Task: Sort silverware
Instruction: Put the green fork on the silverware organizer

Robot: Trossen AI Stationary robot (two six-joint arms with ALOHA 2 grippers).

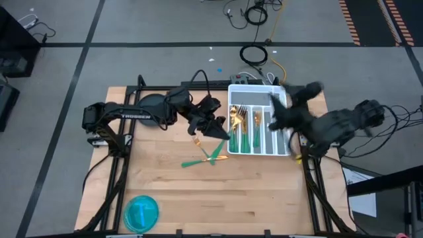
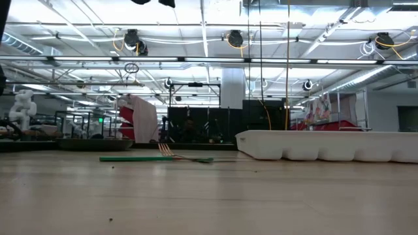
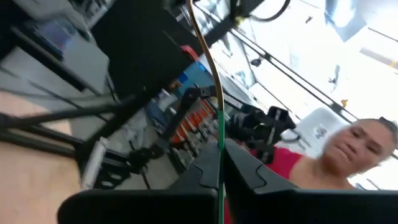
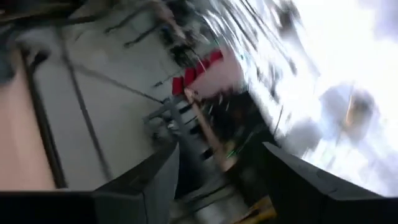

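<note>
My left hand [image 3: 221, 177] is pinched on the green handle of one piece of silverware [image 3: 214, 93], held up just beside the white tray [image 1: 281, 149]. My right hand [image 4: 221, 171] hangs over the tray with its fingers spread, gripping nothing. More silverware lies in the tray's compartments, and loose pieces [image 1: 205, 157] rest crossed on the tabletop [image 1: 218, 198] just left of it.
</note>
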